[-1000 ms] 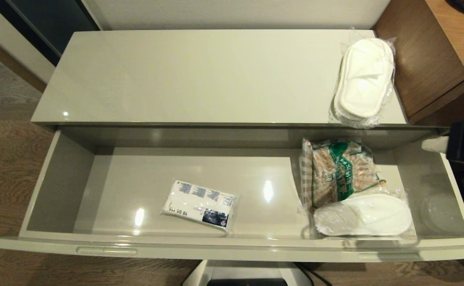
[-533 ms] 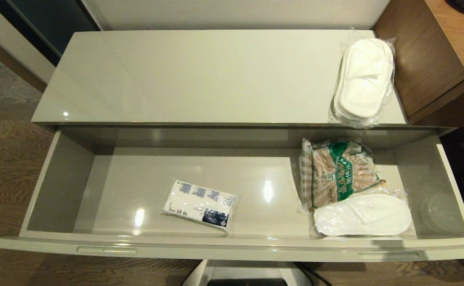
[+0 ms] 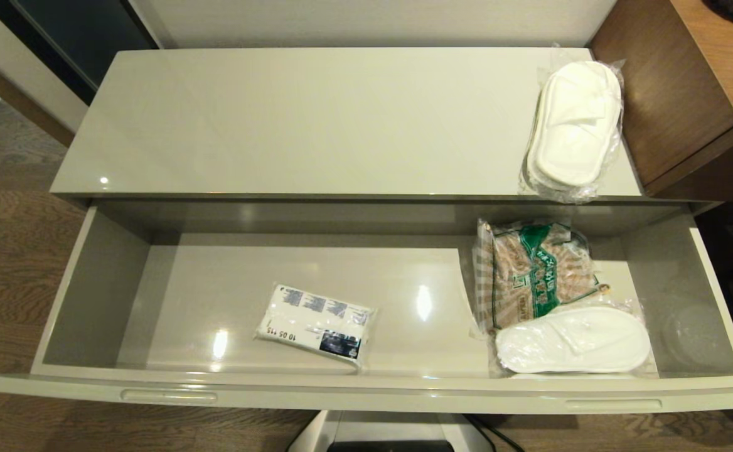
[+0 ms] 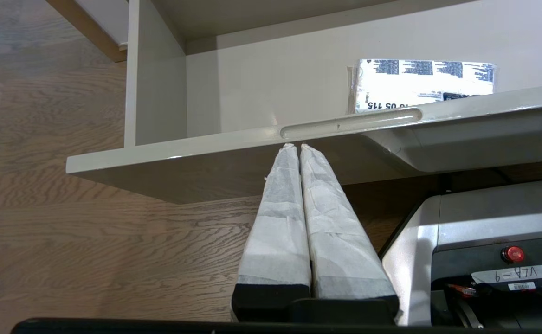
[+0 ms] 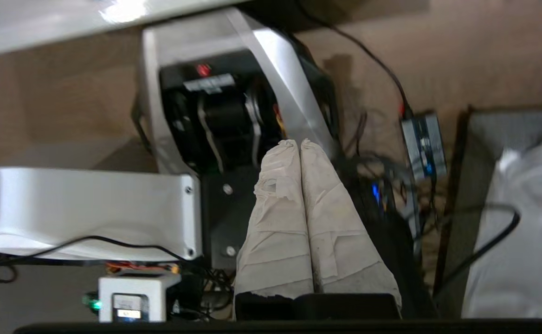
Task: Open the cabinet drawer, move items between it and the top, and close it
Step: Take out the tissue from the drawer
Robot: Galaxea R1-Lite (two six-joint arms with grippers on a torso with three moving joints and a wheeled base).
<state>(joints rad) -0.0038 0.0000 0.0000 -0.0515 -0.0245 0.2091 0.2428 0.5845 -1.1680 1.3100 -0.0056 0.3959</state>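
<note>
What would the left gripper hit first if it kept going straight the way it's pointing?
Probably the front of the cabinet drawer: the left gripper, fingers shut, points at the rim by the handle slot. How close it is is unclear.

The top (image 3: 316, 119) and the cabinet drawer (image 3: 366, 395) looked glossy and smooth, throwing back the lamps. My slippers (image 3: 575, 125) on the top and the second pair (image 3: 573, 340) in the drawer were soft white cloth under crinkly clear plastic. The tissue pack (image 3: 315, 323) wore shiny film, and so did the snack bag (image 3: 536, 270). The desk (image 3: 686, 81) showed matt brown wood grain, like the floor (image 3: 9, 238). My left tool (image 4: 298, 147) and right tool (image 5: 297, 144) were wrapped in rough, creased whitish tape.
</note>
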